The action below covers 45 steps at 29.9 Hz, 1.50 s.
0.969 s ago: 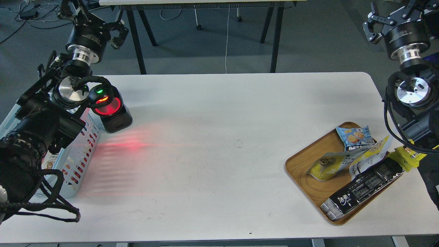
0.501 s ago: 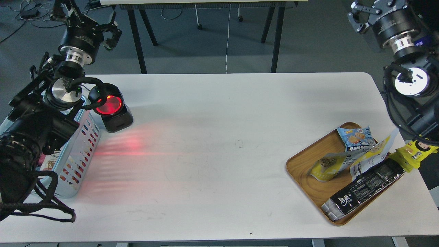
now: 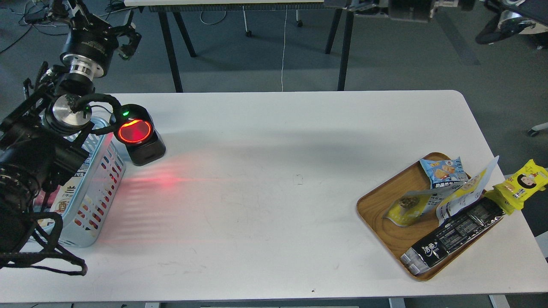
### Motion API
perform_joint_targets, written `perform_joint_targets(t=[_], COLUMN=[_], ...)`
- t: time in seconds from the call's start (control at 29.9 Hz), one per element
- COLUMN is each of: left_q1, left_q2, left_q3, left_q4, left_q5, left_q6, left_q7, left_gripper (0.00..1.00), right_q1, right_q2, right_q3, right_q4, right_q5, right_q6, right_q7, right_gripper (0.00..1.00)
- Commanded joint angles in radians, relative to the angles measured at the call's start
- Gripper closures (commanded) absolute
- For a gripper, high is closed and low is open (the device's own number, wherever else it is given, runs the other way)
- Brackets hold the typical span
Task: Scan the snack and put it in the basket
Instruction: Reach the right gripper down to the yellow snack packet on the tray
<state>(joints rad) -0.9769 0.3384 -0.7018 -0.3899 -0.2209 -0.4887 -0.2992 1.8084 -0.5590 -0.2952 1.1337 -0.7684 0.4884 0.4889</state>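
Note:
The snack [image 3: 464,194], a flat pouch with a white top and a yellow half picturing beige pieces, lies tilted in the oval wooden tray [image 3: 376,201] at the right. A similar yellow pouch [image 3: 406,209] lies beside it. The pale blue slotted basket [image 3: 100,171] stands at the table's left edge, partly hidden by my left arm. A white package [image 3: 64,199] shows inside it. My left gripper [image 3: 127,39] is raised behind the table's far left corner, open and empty. My right gripper [image 3: 411,9] is only a blurred shape at the top edge.
A black scanner [image 3: 139,139] with a glowing red window stands beside the basket and casts red light on the table. The tray also holds a small blue packet [image 3: 443,171] and a long black packet [image 3: 454,233]. A yellow packet [image 3: 520,184] lies at the table's right edge.

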Motion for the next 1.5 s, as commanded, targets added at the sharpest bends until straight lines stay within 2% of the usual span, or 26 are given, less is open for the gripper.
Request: perform_joint_targets(t=[0.0, 0.1, 0.2, 0.4, 0.6, 0.77, 0.9, 1.07, 1.3, 1.47], left_q1=[0.001, 0.001, 0.007, 0.027, 0.034, 0.037, 0.037, 0.037, 0.037, 0.037], left_q2=[0.017, 0.025, 0.042, 0.037, 0.036, 0.033, 0.03, 0.03, 0.03, 0.03], left_q3=[0.001, 0.001, 0.001, -0.001, -0.002, -0.002, -0.002, -0.002, -0.002, -0.002], left_q4=[0.0, 0.0, 0.002, 0.002, 0.002, 0.002, 0.003, 0.005, 0.006, 0.008], left_q5=[0.0, 0.002, 0.002, 0.002, 0.002, 0.002, 0.002, 0.002, 0.002, 0.002], left_q6=[0.0, 0.0, 0.0, 0.0, 0.0, 0.0, 0.0, 0.0, 0.0, 0.0], left_q7=[0.0, -0.001, -0.001, -0.003, -0.005, -0.005, -0.005, -0.005, -0.005, -0.005], left_gripper=[0.0, 0.0, 0.0, 0.0, 0.0, 0.0, 0.0, 0.0, 0.0, 0.0], right_q1=[0.09, 0.144, 0.16, 0.129, 0.051, -0.026, -0.07, -0.107, -0.109, -0.092], right_q2=[-0.009, -0.074, -0.125, -0.139, -0.137, -0.141, -0.141, -0.156, -0.159, -0.16], right_q3=[-0.146, -0.287, -0.358, -0.446, -0.467, -0.475, -0.473, -0.475, -0.475, -0.475], right_q4=[0.223, 0.433, 0.557, 0.572, 0.529, 0.453, 0.373, 0.37, 0.365, 0.351], right_q5=[-0.191, -0.387, -0.619, -0.981, -1.18, -1.29, -1.333, -1.339, -1.361, -1.359], right_q6=[-0.068, -0.19, -0.234, -0.298, -0.309, -0.307, -0.309, -0.307, -0.298, -0.298], right_q7=[0.0, 0.0, 0.0, 0.0, 0.0, 0.0, 0.0, 0.0, 0.0, 0.0], right_gripper=[0.03, 0.03, 0.03, 0.05, 0.12, 0.28, 0.34, 0.42, 0.84, 0.89])
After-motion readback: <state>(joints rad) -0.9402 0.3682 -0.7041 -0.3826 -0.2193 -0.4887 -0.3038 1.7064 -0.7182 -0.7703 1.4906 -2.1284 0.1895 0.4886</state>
